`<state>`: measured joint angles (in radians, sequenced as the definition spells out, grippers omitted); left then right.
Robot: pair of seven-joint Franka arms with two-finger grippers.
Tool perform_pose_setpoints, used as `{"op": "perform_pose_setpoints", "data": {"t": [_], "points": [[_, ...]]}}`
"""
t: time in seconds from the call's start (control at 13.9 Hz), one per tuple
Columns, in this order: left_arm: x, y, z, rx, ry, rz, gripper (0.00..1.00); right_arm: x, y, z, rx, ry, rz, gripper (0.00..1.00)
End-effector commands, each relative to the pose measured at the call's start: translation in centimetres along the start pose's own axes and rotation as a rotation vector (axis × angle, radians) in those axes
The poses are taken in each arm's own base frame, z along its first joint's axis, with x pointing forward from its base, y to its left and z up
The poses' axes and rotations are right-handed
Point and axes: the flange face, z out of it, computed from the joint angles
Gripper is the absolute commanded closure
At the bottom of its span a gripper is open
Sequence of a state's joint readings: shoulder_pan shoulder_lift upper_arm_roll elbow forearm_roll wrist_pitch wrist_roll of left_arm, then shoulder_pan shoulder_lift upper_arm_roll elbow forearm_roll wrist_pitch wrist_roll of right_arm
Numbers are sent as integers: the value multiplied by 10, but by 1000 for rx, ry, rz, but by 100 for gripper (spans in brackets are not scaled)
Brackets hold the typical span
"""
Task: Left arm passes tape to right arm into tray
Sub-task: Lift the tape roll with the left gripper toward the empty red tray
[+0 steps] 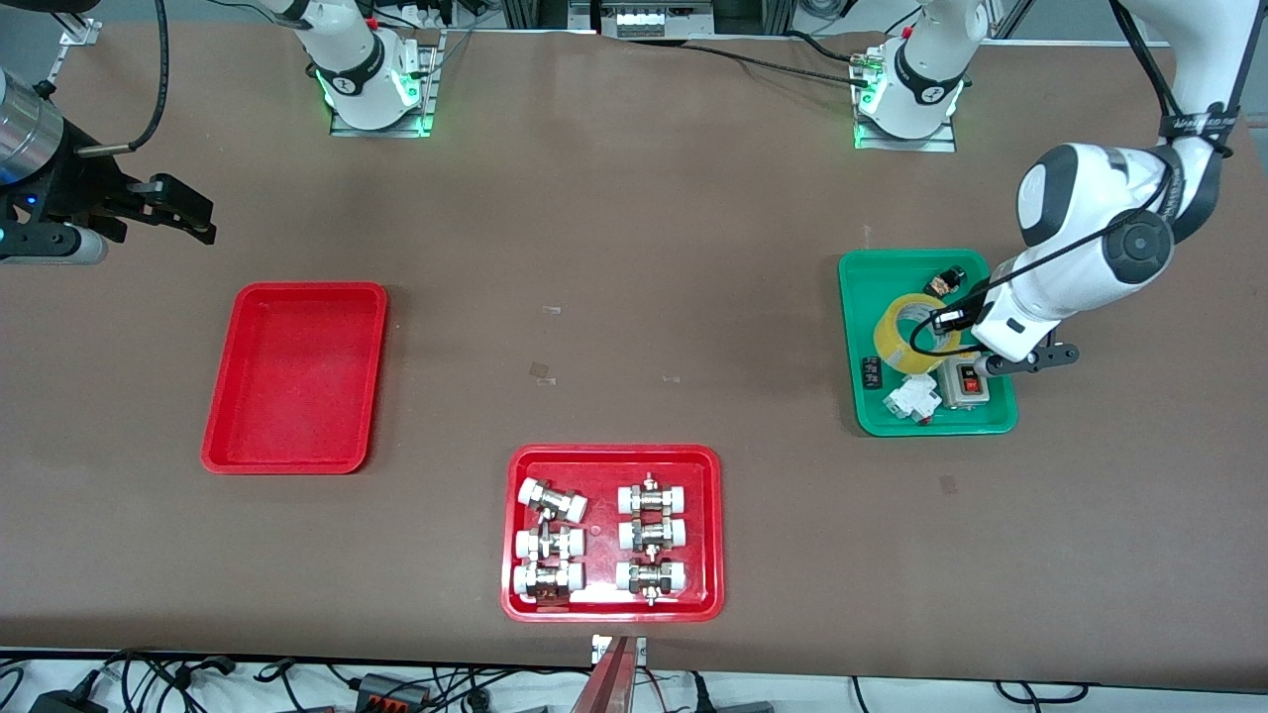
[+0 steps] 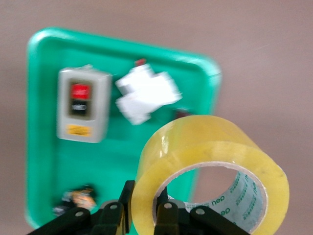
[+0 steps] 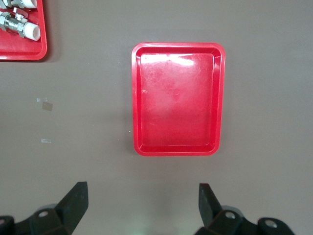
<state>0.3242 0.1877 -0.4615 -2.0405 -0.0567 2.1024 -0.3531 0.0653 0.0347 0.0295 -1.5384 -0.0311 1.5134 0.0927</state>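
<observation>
Brown matting covers the table [image 1: 634,248], with the two arm bases along its upper edge in the front view. On the whitish core of the tape [image 2: 210,171], green print shows in the left wrist view; it looks like "deli", though only part of it can be read. That same view shows a grey switch box [image 2: 82,105] with a red button, a black button and a yellow label whose words are too blurred to read, a white plastic part [image 2: 145,95] beside it, and a small dark item [image 2: 78,198] in one corner, all lying in the green tray [image 2: 41,147].

From the front, the tape [image 1: 916,332] is over the green tray [image 1: 862,396], and the left gripper [image 1: 976,342] is largely hidden under its own wrist. The left wrist view gives what the front view cannot: the black fingers [image 2: 164,215] are clamped on the roll's wall, one inside the core and one outside.

The left arm [image 1: 1090,248] bends down over the green tray from its end of the table. The right arm [image 1: 30,139] waits above the table, its gripper [image 1: 183,213] with fingers [image 3: 73,200] spread wide apart, near the empty red tray [image 1: 295,376]. Nearer the front camera sits a wider red tray [image 1: 614,604] of white-capped metal fittings [image 1: 599,540].
</observation>
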Motion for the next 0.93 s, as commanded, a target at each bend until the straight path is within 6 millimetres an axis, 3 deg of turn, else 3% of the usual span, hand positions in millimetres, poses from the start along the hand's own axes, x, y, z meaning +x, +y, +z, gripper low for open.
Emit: {"op": "perform_pose_setpoints", "data": {"t": [0.0,0.14,0.36,0.5,0.65,0.72,0.86], "points": [[14,84,-19,-122,-37,-87,100,-1,-1,-2,2,1,-2,0],[22,139,-21,-193,-51,-114,100,-1,-1,-1,2,-2,-3,0],[5,216,-12,-237,-87,-159,100,0,-1,2,1,-11,-13,0],[-6,250,-3,-331,-117,-179,100,1,-1,4,0,-20,-17,0],[-30,295,-6,-457,-94,-204,100,2,-2,7,1,-28,-18,0],[-31,306,-4,-511,-69,-231,100,6,-2,15,0,-45,-22,0],[-52,339,-6,-623,-44,-265,100,7,-1,22,0,-72,-53,0]]}}
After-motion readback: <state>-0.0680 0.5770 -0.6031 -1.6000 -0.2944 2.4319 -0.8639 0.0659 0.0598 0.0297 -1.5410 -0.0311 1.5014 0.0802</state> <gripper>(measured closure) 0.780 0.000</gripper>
